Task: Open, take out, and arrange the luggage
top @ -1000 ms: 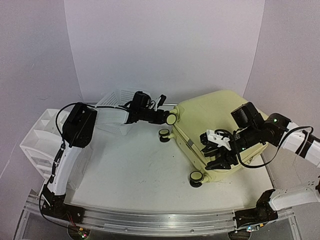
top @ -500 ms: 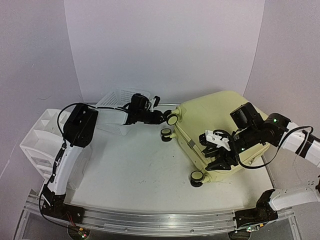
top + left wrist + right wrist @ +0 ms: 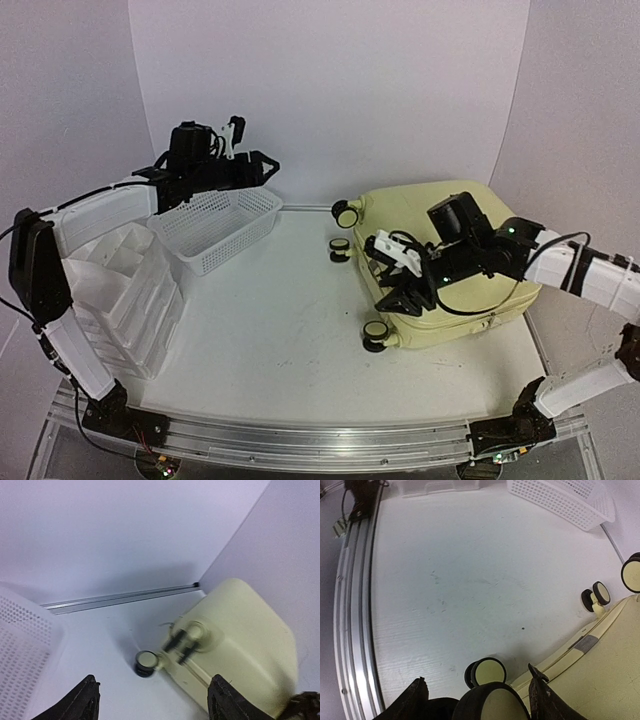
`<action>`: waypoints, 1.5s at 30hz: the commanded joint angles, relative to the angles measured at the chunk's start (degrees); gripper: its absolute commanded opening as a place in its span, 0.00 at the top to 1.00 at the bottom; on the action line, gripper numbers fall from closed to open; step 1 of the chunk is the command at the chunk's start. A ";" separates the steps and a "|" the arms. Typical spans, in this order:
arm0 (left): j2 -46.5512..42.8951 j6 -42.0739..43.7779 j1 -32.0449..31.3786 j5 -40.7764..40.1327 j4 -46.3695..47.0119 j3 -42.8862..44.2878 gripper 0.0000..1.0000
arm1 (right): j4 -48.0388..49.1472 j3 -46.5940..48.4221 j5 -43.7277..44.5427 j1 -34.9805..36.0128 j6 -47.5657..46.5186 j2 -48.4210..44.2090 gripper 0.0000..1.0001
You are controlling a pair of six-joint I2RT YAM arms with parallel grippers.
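While the luggage (image 3: 470, 255) is lying shut on the surface (image 3: 280, 340), the right end effector (image 3: 397, 297) is straddling its near-left caster wheel (image 3: 492, 707). I cannot tell whether it is pinching. The left end effector (image 3: 154, 690) is hovering spread and empty, well left of the luggage, above the mesh basket (image 3: 225, 225). Bare surface is running along the luggage's left edge.

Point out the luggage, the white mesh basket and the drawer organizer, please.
luggage (image 3: 405, 212): top external view, far part of shell
white mesh basket (image 3: 235, 243): top external view, near wall
drawer organizer (image 3: 148, 305): top external view, side wall
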 commanded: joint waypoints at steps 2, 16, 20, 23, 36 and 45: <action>-6.64 -2.92 -6.69 6.07 -0.77 -5.27 0.24 | 11.08 13.80 3.11 -0.95 23.90 16.40 1.00; -42.07 -0.98 -12.83 -4.08 -0.86 -30.49 0.25 | 1.22 71.97 1.96 -0.13 43.58 58.53 0.49; -46.34 -2.52 -13.08 -2.14 -0.78 -36.12 0.24 | -3.71 69.50 3.30 -0.13 40.36 53.68 0.02; -45.00 -2.43 -14.65 -2.03 -0.69 -38.00 0.24 | -9.33 63.91 6.34 -0.13 36.85 45.80 0.02; -20.37 3.57 -35.51 -17.34 13.70 -33.54 0.27 | -26.64 21.89 33.04 -16.72 37.39 3.89 0.02; 0.38 11.01 -41.88 -20.62 32.95 -27.76 0.26 | -19.15 6.40 16.34 -32.68 43.61 -7.92 0.02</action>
